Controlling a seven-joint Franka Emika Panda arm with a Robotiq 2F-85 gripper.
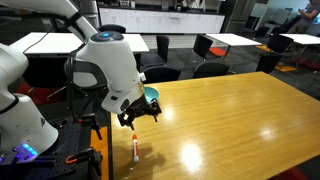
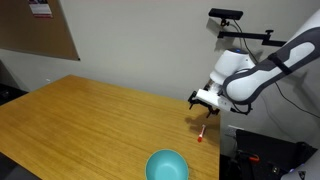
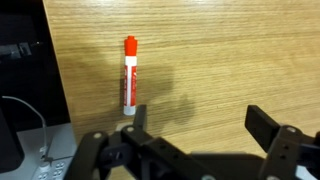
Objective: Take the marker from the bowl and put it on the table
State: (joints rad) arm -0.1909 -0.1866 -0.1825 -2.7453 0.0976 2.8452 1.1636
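Just beside hand (image 3: pixel 200 135), marker (image 3: pixel 129 75) on table (image 3: pixel 230 50)

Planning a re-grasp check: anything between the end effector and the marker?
Nothing visible. The marker lies flat on the table, the open end effector hovers above it, and the bowl sits apart.

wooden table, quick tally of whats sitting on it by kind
marker: 1, red and white, lying flat on the table near its edge
bowl: 1, teal
total: 2
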